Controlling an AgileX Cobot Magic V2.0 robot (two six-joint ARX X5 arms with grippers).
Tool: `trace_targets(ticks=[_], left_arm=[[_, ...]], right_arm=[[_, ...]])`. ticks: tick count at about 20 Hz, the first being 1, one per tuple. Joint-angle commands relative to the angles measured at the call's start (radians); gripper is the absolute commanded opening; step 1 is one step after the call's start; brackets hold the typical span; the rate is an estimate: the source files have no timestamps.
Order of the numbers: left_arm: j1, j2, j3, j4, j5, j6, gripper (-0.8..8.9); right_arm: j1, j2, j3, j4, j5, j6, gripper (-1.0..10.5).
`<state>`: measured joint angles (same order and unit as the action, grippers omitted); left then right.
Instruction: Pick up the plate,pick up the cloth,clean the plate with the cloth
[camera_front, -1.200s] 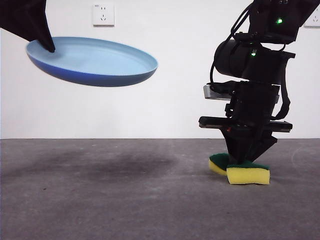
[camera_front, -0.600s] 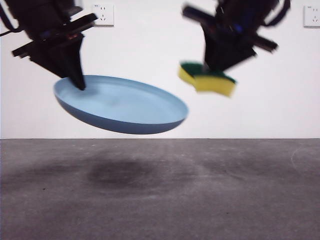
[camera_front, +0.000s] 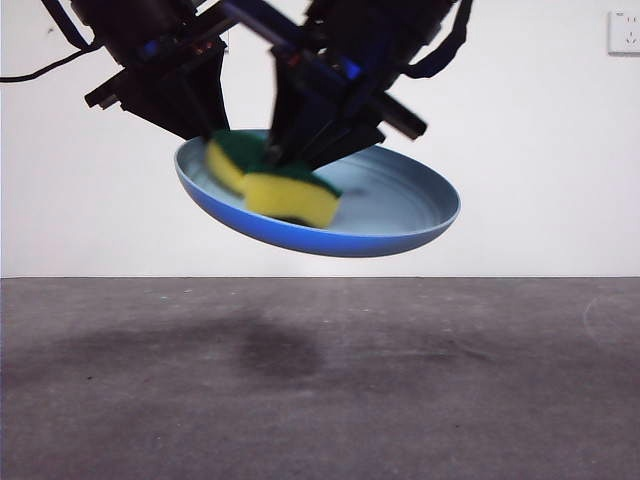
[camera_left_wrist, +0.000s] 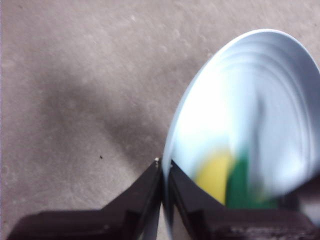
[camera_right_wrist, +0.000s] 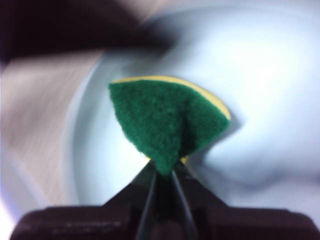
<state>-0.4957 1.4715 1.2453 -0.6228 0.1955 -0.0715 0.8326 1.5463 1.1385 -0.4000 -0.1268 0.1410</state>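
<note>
The light blue plate (camera_front: 400, 215) hangs tilted in the air above the table. My left gripper (camera_front: 205, 125) is shut on its rim at the left side; the left wrist view shows the jaws (camera_left_wrist: 164, 167) pinching the plate's edge (camera_left_wrist: 240, 100). My right gripper (camera_front: 290, 160) is shut on the cloth, a yellow sponge with a green top (camera_front: 275, 185), and holds it inside the plate against its surface. The right wrist view shows the green side of the sponge (camera_right_wrist: 167, 120) over the plate (camera_right_wrist: 265, 75), blurred by motion. The sponge shows blurred in the left wrist view (camera_left_wrist: 225, 177).
The grey table (camera_front: 320, 390) lies below both arms, with a dark shadow under the plate. A white wall stands behind, with a socket (camera_front: 624, 32) at the top right.
The plate has moved right and down. The right gripper has carried the sponge left and up from the table into the plate.
</note>
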Motion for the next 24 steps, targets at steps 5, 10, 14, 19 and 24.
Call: trace_targets(ticks=[5,10,14,19,24], left_arm=[[0.013,-0.001,0.001,0.015,0.025,-0.026,-0.08],[0.012,-0.001,0.001,0.008,0.127,-0.025,-0.08],[0.011,-0.001,0.001,0.018,0.154,-0.026,-0.08],[0.011,-0.001,0.001,0.060,0.152,-0.055,-0.08],[0.014,-0.001,0.001,0.159,0.152,-0.148,-0.08]], right_arm=[[0.009,-0.003,-0.006,-0.350,0.409,-0.061,-0.2],[-0.058,-0.047,-0.006,-0.180,0.630,-0.061,-0.2],[-0.090,-0.053,-0.006,0.009,0.519,-0.060,-0.2],[-0.096,-0.050,-0.006,0.111,0.146,-0.035,-0.2],[-0.083,-0.033,-0.006,0.052,-0.037,-0.007,-0.2]])
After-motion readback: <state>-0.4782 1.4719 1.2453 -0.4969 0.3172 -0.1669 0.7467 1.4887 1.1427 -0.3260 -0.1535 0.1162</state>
